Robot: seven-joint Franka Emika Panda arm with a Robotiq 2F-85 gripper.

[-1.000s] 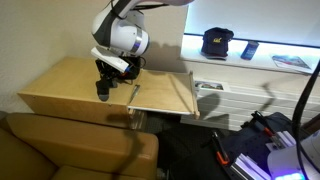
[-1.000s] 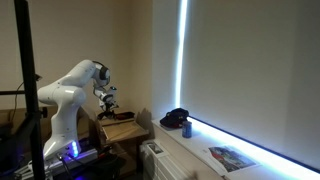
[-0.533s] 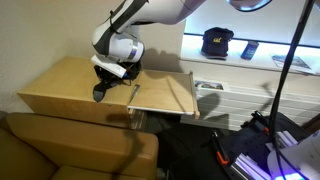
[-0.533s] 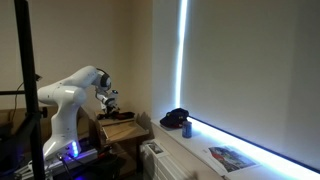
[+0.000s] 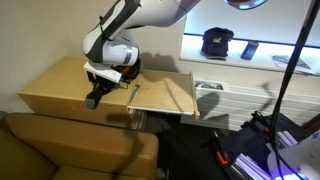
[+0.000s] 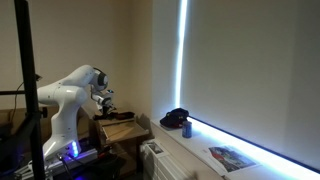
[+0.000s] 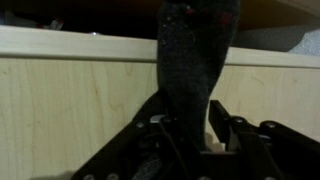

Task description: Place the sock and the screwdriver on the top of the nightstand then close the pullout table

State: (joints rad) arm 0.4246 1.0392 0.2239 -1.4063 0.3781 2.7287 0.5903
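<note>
Hanging between the fingers [image 7: 230, 130], the sock [image 7: 190, 60] is positioned at the nightstand [image 5: 50, 85] top, its destination. Whether it is gripped cannot be told.

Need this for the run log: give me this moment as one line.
step: placing sock | tool: low over nightstand top, grip unclear | sock: between the jaws | pullout table: extended
</note>
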